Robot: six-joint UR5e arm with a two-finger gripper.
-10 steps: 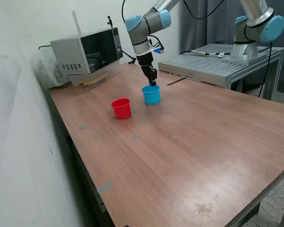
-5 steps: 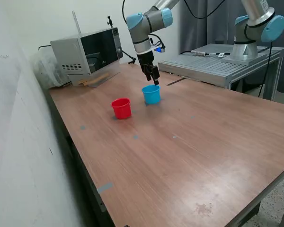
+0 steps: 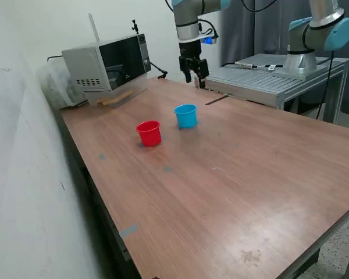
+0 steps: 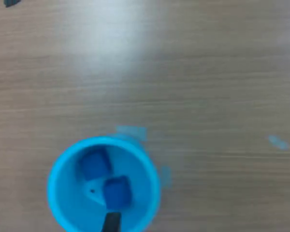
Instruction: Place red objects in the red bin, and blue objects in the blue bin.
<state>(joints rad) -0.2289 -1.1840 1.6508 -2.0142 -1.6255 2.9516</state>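
Wooden desk [image 3: 232,174]: carries two small tapered plastic cups, standing upright and near each other but apart.

Light blue round plastic cup [image 3: 186,115]: sits on the exterior view's right of the red cup. The wrist view looks straight down into it; two small dark blue cubes [image 4: 117,191] lie on its floor, close together.

Red round plastic cup [image 3: 149,133]: its contents cannot be made out from the exterior view. No red cubes are visible on the desk.

Grey microwave oven [image 3: 107,64]: stands at the desk's far corner, behind the red cup.

Gripper [image 3: 194,78]: hangs above the desk, just to the side of the light blue cup. Fingers spread apart, holding nothing.
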